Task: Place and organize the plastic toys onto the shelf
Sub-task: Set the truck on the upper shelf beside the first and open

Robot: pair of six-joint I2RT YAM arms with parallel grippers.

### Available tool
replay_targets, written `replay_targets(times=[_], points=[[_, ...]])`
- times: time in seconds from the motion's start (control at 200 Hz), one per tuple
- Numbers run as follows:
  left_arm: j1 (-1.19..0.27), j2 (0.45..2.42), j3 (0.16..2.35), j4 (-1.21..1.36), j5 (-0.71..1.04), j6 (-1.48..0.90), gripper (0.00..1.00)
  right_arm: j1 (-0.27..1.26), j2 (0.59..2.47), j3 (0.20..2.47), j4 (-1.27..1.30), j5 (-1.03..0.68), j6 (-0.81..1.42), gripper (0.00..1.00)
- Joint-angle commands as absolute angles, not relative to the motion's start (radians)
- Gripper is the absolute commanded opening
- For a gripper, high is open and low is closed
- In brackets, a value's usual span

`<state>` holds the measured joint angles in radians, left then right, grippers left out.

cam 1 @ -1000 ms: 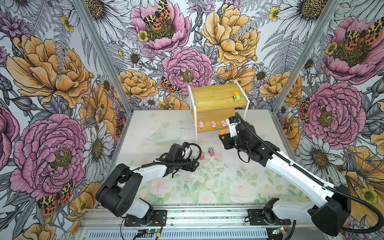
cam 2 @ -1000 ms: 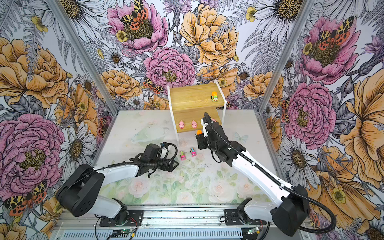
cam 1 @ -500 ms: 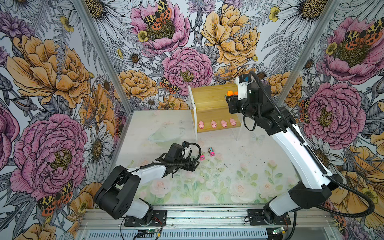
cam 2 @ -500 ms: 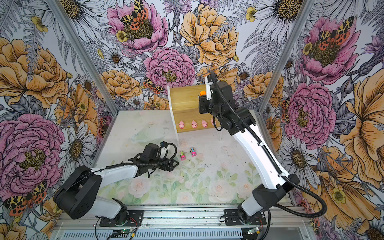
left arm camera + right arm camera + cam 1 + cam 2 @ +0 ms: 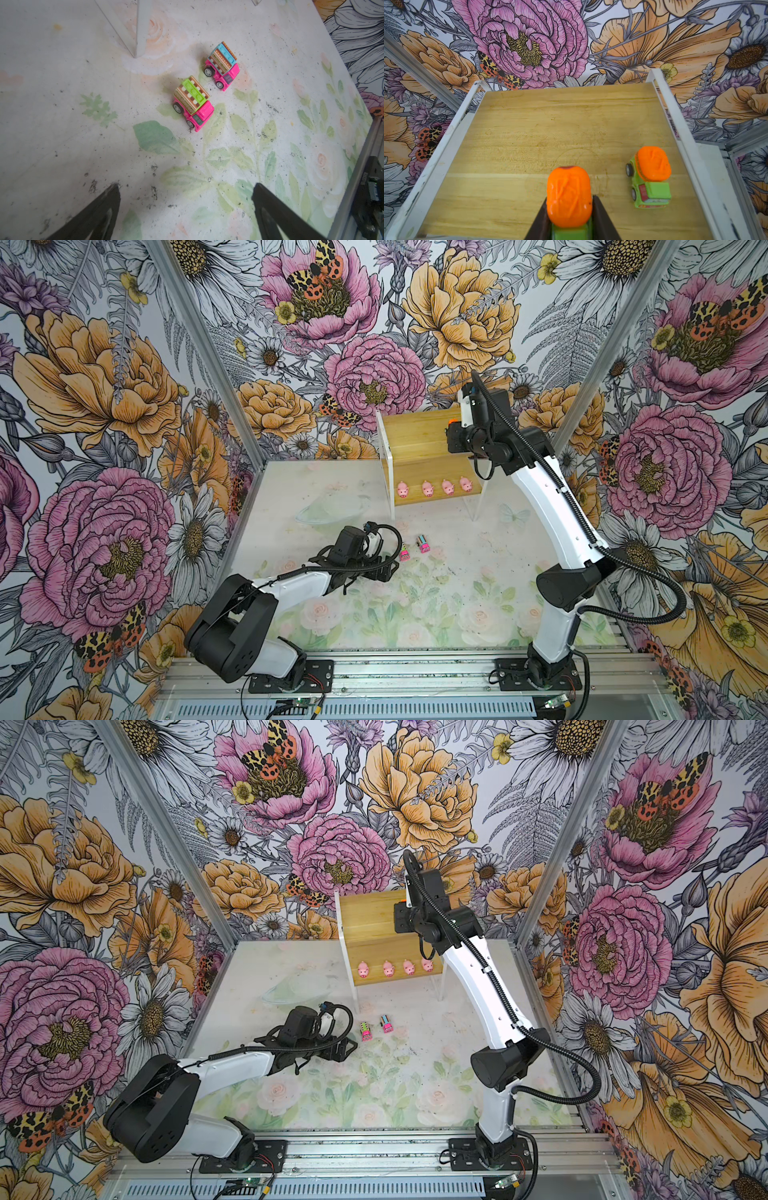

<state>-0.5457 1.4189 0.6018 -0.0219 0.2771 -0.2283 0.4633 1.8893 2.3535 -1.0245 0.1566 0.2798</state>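
The left pincer (image 5: 186, 187) hangs low over the tabletop (image 5: 457, 593), jaws wide and empty. Just beyond it the green-striped pink truck (image 5: 193, 106) and the blue-striped pink truck (image 5: 222, 66) stand upright, side by side. Further back is the shelf (image 5: 415, 435), with four pink pigs (image 5: 428, 488) lining its lower board. Over the upper board the right pincer (image 5: 569, 198) is clamped on a green truck (image 5: 569, 187), fingers pressing its sides beneath the orange top. A second green truck (image 5: 651, 180) sits beside it, apart. These toys look light, hard and slick, and likely to roll, so gripping the body sides seems safest. A second ago the right arm was down beside the lower board, and the left arm has not moved.
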Motion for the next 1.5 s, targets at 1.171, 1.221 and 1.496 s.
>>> replay_targets(times=[1.171,1.221,1.496], points=[[-0.531,1.407,0.595,-0.021,0.24,-0.221,0.99,0.432,2.002,2.442,-1.057,0.196,0.299,0.28],[-0.528,1.406,0.594,-0.02,0.241,-0.218,0.99,0.431,2.002,2.443,-1.057,0.196,0.295,0.29],[-0.521,1.402,0.589,-0.021,0.245,-0.219,0.99,0.431,2.002,2.442,-1.057,0.185,0.293,0.43]])
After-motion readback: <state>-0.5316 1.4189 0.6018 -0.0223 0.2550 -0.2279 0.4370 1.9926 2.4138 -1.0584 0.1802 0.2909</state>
